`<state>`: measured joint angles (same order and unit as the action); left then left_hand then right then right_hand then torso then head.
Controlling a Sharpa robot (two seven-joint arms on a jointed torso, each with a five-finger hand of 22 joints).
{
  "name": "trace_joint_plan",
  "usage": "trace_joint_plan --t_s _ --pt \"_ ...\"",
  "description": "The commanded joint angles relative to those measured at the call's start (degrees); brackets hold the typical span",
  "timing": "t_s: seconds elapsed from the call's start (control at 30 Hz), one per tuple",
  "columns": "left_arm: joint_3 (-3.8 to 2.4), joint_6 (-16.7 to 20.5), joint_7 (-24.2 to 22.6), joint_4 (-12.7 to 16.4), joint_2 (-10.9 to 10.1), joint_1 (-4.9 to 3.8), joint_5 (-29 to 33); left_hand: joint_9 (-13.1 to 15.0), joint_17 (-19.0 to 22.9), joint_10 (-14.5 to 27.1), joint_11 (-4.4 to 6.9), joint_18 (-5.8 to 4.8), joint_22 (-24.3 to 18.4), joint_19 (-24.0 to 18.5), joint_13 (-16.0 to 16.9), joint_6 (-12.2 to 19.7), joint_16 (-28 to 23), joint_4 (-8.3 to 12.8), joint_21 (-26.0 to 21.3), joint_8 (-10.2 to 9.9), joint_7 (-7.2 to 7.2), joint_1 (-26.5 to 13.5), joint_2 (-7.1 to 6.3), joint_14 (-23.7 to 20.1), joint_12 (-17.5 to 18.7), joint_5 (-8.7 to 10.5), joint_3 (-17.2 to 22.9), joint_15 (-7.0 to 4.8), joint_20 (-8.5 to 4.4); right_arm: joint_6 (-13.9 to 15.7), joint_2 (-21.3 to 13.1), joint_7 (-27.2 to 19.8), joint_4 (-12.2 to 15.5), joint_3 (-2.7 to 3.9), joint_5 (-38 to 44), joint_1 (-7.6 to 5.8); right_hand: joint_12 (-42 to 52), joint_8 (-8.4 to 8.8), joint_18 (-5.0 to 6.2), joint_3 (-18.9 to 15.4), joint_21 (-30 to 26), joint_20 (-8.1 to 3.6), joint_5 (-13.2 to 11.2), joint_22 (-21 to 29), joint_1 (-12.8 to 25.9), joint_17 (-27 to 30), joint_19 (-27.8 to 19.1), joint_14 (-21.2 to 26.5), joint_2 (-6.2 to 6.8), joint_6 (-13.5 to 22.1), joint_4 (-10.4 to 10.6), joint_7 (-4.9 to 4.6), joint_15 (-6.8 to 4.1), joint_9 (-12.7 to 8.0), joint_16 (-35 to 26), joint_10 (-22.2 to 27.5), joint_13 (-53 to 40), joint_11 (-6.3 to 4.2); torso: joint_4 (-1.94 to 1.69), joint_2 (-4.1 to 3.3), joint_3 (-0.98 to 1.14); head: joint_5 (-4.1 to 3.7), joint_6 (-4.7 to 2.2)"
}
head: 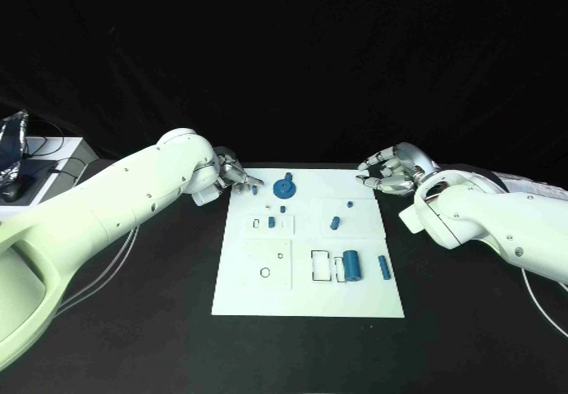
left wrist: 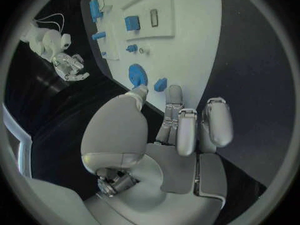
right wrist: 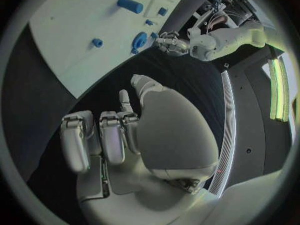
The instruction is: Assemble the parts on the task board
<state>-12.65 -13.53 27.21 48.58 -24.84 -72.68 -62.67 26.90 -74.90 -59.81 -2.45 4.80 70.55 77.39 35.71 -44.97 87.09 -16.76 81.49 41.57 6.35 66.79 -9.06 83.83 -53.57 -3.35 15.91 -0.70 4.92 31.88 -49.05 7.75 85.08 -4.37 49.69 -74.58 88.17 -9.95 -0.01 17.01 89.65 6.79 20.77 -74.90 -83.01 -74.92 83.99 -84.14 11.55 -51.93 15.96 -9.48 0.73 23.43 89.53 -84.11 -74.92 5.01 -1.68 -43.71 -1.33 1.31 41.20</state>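
Note:
The white task board (head: 308, 283) lies in the middle of the black table. A blue gear (head: 284, 188) stands near its far edge, with a small blue piece (head: 254, 190) to its left. My left hand (head: 228, 176) hovers at the board's far left corner, fingers loosely apart and holding nothing; in the left wrist view its fingertips (left wrist: 175, 92) reach close to the gear (left wrist: 137, 75) and the small piece (left wrist: 160, 84). My right hand (head: 388, 171) hangs over the table off the far right corner, its fingers (right wrist: 106, 135) half bent and holding nothing.
More blue parts lie on the board: a large cylinder (head: 350, 263), a slim peg (head: 383, 267), and small pieces (head: 335, 221) (head: 271, 222) mid-board. Cables and a pale box (head: 48, 164) sit at the table's far left.

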Motion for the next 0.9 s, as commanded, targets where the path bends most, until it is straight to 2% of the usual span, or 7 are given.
trace_joint_plan --t_s 0.03,0.27,0.3,0.43,0.57,0.8,0.9 --pt "0.09 -1.3 -0.4 -0.1 0.3 -0.10 0.8 0.1 -9.7 -0.2 0.21 -0.50 0.0 0.3 -0.1 -0.6 0.3 0.0 0.3 0.2 -0.01 -0.1 -0.11 3.9 -0.3 0.01 0.5 -0.40 0.02 -0.1 0.1 -0.5 0.0 0.04 0.5 -0.01 -0.4 -0.29 0.01 0.3 0.4 -0.54 0.2 -15.1 0.4 -12.7 6.0 -5.3 0.24 0.5 -0.1 -0.07 -0.32 0.1 -0.3 -3.6 -12.9 -0.31 0.01 -0.05 -0.03 0.01 0.06" --pt "0.26 -0.2 -0.5 -0.3 0.4 -0.10 1.8 0.3 -9.8 -0.2 0.28 -0.52 0.1 0.4 -0.2 -0.7 0.4 0.0 0.3 0.0 -0.07 0.2 0.21 4.0 -0.4 -0.01 1.2 -0.48 -0.07 -0.2 0.2 -0.5 0.0 0.05 0.5 -0.01 -0.4 -0.29 0.01 0.3 0.4 -0.54 0.2 -15.1 0.4 -12.7 6.0 -5.3 0.24 0.5 -0.1 -0.07 -0.32 0.1 -0.3 -3.6 -12.9 -0.31 -0.06 0.01 0.00 -0.08 0.28" --pt "0.27 0.0 -0.5 -0.3 0.4 -0.10 2.2 0.6 -9.3 0.2 0.28 -0.40 -0.4 -0.1 -0.4 -0.6 0.1 -0.1 0.1 -0.3 -0.01 0.3 0.89 3.7 -0.4 -0.01 2.7 -0.48 -0.14 -0.2 0.2 -0.5 0.0 0.05 0.5 -0.01 -0.4 -0.29 0.01 0.3 0.4 -0.54 0.2 -15.1 0.4 -12.7 6.0 -5.3 0.24 0.5 -0.1 -0.07 -0.32 0.1 -0.3 -3.6 -12.9 -0.31 -0.05 0.01 0.01 -0.11 0.35" --pt "0.29 0.4 -0.5 -0.3 0.3 -0.10 3.3 1.0 -9.1 0.5 0.27 -0.38 -0.5 -0.2 -0.6 -0.6 0.1 0.0 0.1 -0.6 -0.04 0.5 1.18 3.6 -0.5 -0.01 5.5 -0.50 -0.15 -0.2 0.2 -0.4 -0.1 0.05 0.5 -0.01 -0.4 -0.29 0.01 0.3 0.4 -0.54 0.2 -15.1 0.4 -12.7 6.0 -5.3 0.24 0.5 -0.1 -0.07 -0.32 0.1 -0.3 -3.6 -12.9 -0.31 0.01 0.05 -0.01 -0.20 0.36" --pt "0.30 0.4 -0.5 -0.2 0.4 -0.10 3.8 1.6 -9.2 0.6 0.33 -0.42 -0.2 -0.1 -0.9 -0.6 0.2 0.0 0.2 -0.8 -0.09 0.7 0.76 3.7 -0.8 0.00 8.3 -0.53 -0.17 -0.3 0.3 -0.4 -0.2 0.05 0.5 -0.01 -0.4 -0.29 0.01 0.3 0.4 -0.54 0.2 -15.1 0.4 -12.7 6.0 -5.3 0.24 0.5 -0.1 -0.07 -0.32 0.1 -0.3 -3.6 -12.9 -0.31 0.01 0.00 0.04 -0.20 0.34" --pt "0.32 -0.3 -0.6 -0.3 0.5 -0.10 4.2 3.5 -9.4 0.7 0.63 -0.47 0.2 0.0 -1.7 -0.8 0.4 0.5 0.3 -1.0 -0.38 3.5 -1.01 3.8 -1.1 0.06 17.2 -0.80 -0.36 -0.3 0.3 -0.3 -0.2 0.05 0.5 -0.01 -0.4 -0.38 0.01 0.6 0.3 -0.54 0.4 -15.1 0.4 -12.7 6.0 -5.3 0.31 0.5 -0.2 -0.08 -0.32 0.1 -0.3 -3.6 -12.9 -0.30 -0.05 0.01 0.02 -0.30 0.42" --pt "0.34 -0.3 -0.6 -0.4 0.5 -0.10 4.3 3.6 -9.4 0.7 0.65 -0.48 0.2 0.0 -1.8 -0.8 0.4 0.6 0.3 -1.0 -0.41 3.6 -1.16 3.8 -1.1 0.08 17.6 -0.82 -0.36 -0.3 0.3 -0.3 -0.2 0.05 0.5 -0.01 -0.4 -0.38 0.01 0.6 0.3 -0.54 0.4 -15.1 0.4 -12.7 6.0 -5.3 0.31 0.5 -0.2 -0.08 -0.32 0.1 -0.3 -3.6 -12.9 -0.30 -0.08 -0.02 0.01 -0.30 0.45"
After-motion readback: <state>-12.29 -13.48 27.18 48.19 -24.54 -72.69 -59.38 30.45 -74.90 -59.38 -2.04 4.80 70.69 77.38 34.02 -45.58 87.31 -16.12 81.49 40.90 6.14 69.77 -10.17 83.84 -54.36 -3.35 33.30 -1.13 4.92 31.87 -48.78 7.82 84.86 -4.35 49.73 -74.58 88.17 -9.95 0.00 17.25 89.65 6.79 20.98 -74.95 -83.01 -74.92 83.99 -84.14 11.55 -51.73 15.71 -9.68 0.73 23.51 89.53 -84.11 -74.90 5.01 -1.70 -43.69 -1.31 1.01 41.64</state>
